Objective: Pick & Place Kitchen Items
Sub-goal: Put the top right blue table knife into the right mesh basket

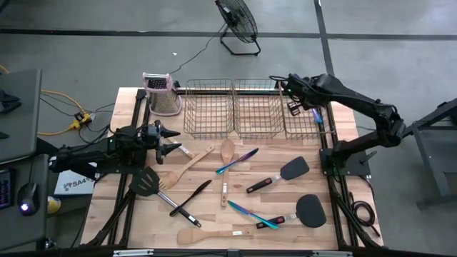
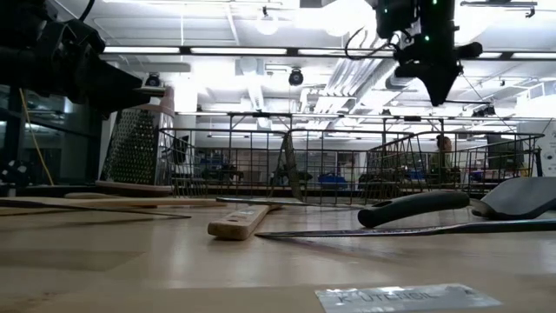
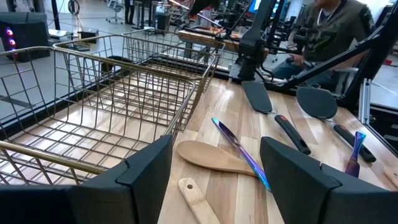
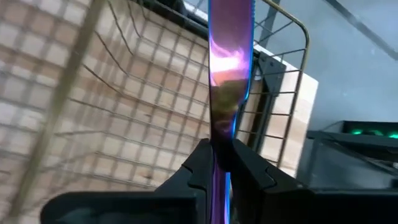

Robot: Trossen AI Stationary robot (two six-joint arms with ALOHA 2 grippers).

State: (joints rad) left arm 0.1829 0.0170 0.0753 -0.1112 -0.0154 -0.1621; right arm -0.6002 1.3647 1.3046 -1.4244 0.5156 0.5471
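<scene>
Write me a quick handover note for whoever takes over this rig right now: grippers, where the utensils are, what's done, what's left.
Right gripper: shut on an iridescent knife, held above the right wire basket.
Left gripper: open, empty, held well above the table beside the left basket, facing a wooden spoon.
Done: no utensil visibly lies in any basket.
Left: drop the knife, then clear the table: wooden spoons and spatulas, black spatulas, iridescent cutlery. The grater stands by the baskets.
</scene>
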